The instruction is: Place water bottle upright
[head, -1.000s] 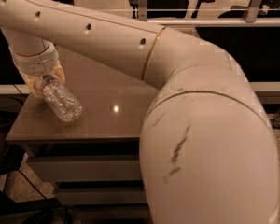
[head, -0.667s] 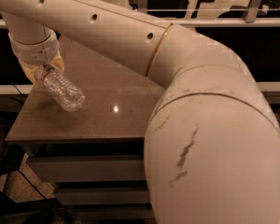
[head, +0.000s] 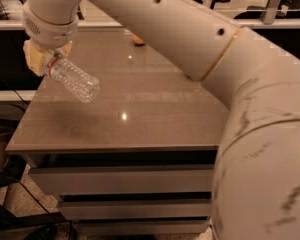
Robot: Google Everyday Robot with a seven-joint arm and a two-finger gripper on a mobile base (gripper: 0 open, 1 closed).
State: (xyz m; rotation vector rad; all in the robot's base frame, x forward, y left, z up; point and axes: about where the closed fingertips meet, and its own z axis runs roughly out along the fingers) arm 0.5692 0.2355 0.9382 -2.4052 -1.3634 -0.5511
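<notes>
The water bottle is a small clear ribbed plastic bottle. It hangs tilted in the air above the left part of the brown table, its base pointing down and to the right. My gripper is at the upper left, under the white wrist, and is shut on the bottle's neck end. The cap is hidden by the tan fingers. A faint shadow of the bottle lies on the table below it.
My large white arm fills the right half of the view and hides the table's right side. A small orange object sits at the far edge of the table. Drawers are below the tabletop. Cables lie on the floor at the left.
My gripper has lifted the bottle up off the table and moved it slightly away from the left edge. The bottle now hangs clear of the surface, still tilted.
</notes>
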